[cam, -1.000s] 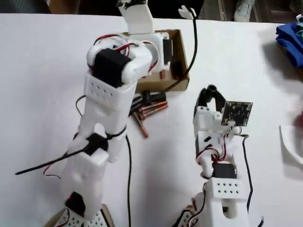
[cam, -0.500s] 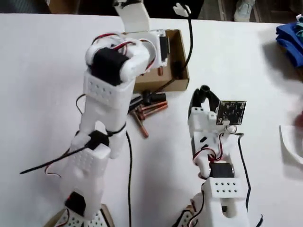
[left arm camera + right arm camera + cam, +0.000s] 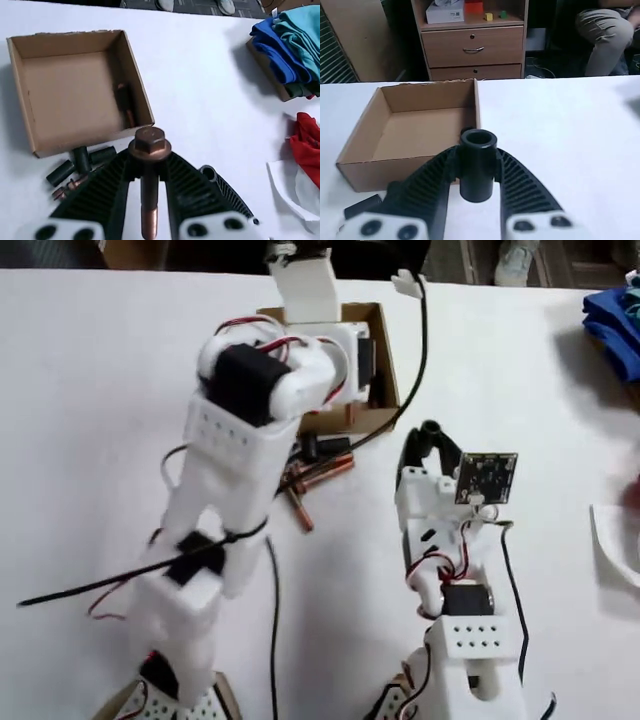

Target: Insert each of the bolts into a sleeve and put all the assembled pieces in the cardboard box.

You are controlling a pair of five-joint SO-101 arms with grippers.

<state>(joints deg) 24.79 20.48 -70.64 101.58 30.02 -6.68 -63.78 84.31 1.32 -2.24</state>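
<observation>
1. A white table covers nearly all of the high view.
2. Along the top edge of the high view, a strip of dark floor shows beyond the table's far edge.
3. At the upper right edge of the high view, folded blue cloth lies on the table.
4. In the right wrist view, a wooden cabinet with drawers stands beyond the table, with a white box on its open shelf.

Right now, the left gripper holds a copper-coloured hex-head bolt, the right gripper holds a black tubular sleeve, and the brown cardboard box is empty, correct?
No: the brown cardboard box is not empty; the left wrist view shows one dark-and-copper piece inside. The left gripper holds the copper-coloured bolt, the right gripper the black sleeve.
</observation>
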